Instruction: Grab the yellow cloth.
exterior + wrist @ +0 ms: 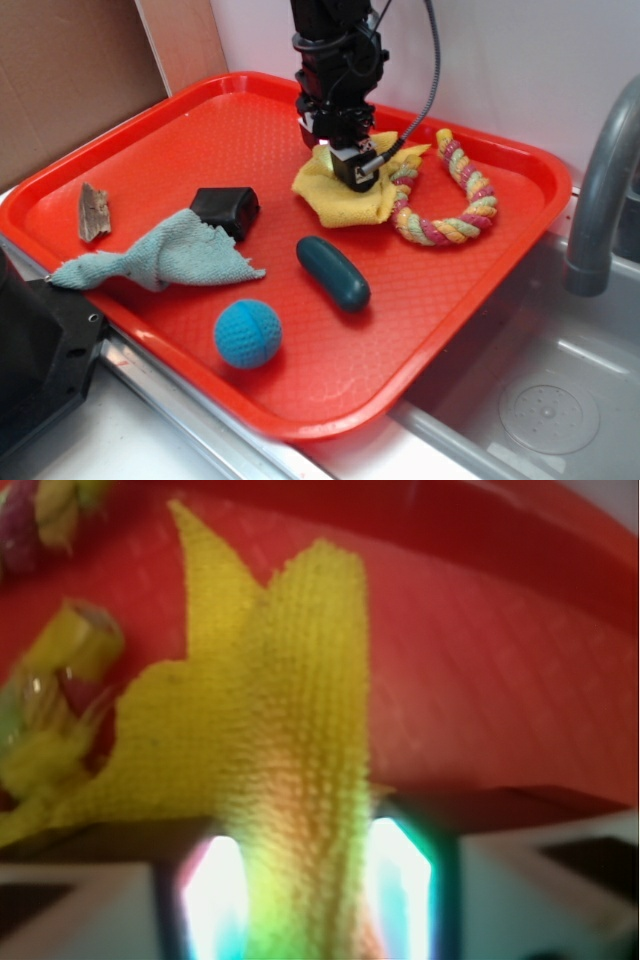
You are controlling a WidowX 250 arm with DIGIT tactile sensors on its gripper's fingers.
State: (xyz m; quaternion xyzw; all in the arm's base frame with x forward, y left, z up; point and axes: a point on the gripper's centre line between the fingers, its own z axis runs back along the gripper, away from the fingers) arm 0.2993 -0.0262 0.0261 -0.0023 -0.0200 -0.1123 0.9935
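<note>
Since the job is just grabbing the yellow cloth [345, 200], quick rundown of where things sit:

Yellow cloth: lies bunched at the back of the red tray [180, 120], right under the arm, one edge touching the rope ring [455, 195]. In the wrist view a ridge of it runs up between the two fingers [405, 880], so it looks pinched up rather than lying flat.

Why it's bunched: my guess is the fold makes a ridge thick enough to bite, since a flat cloth gives the fingers nothing to catch.

Tool [358, 170]: down on the middle of the cloth, pointing straight down. Fingers look closed in on the fold with fabric filling the gap between them, so I'd call it clamped on the cloth. Wrist view is blurry, though, so how firm the bite is I can't say.

Rope ring: just beside the tool, touching the cloth. Could get dragged along on the lift, I'd guess.

Other stuff: blue-green cloth [165, 255], black block [225, 208], blue ball [247, 333], dark teal oval thing [333, 272] and a bit of wood [93, 212], all well apart from the tool.

Progress: cloth seems gripped but not off the tray yet.
</note>
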